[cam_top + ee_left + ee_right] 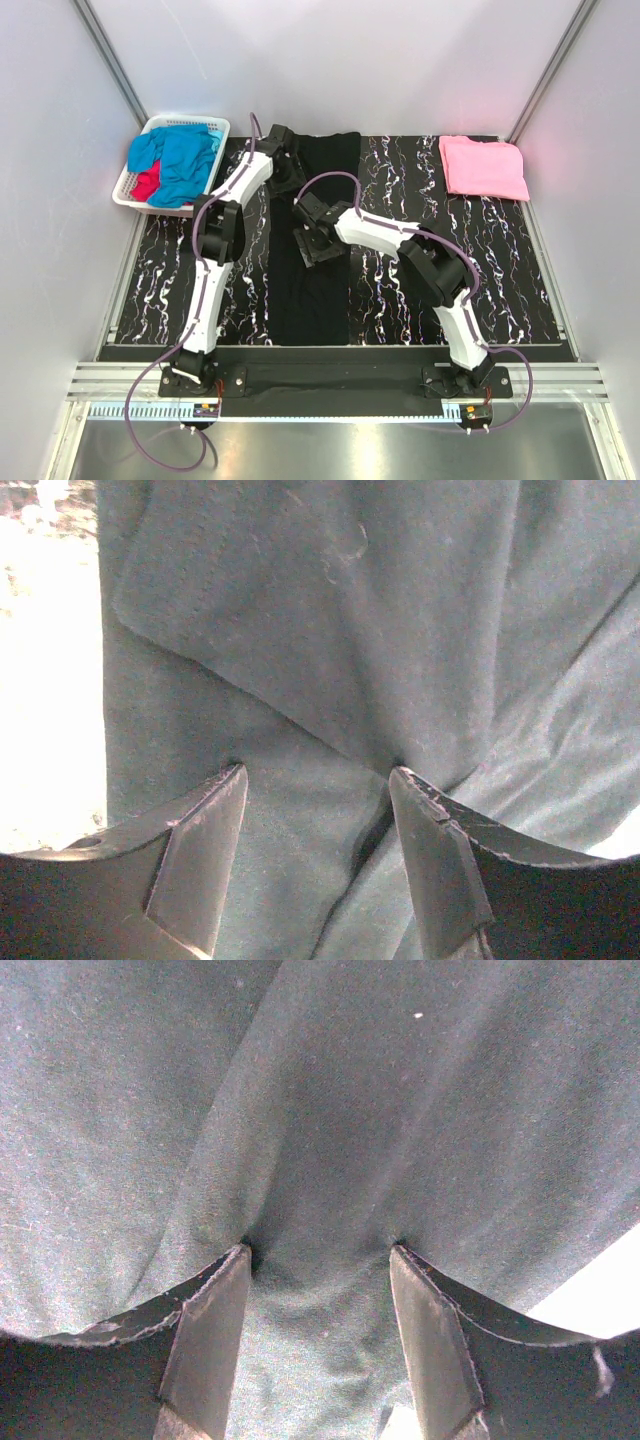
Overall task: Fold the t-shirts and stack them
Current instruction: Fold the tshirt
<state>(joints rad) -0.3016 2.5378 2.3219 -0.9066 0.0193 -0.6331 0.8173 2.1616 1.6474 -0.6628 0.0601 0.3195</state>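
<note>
The large black cloth t-shirt (312,300) runs from the black marbled table's (500,280) far edge towards its near edge, with the left jaws on its far end and the right jaws mid-length, both spread open and gripping nothing.

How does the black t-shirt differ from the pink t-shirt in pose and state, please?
The black t-shirt lies as a long narrow strip down the middle of the table; the pink t-shirt is a folded rectangle at the far right corner. The left gripper and right gripper, both open, meet the black t-shirt; nothing touches the pink t-shirt. Both lie flat.
</note>
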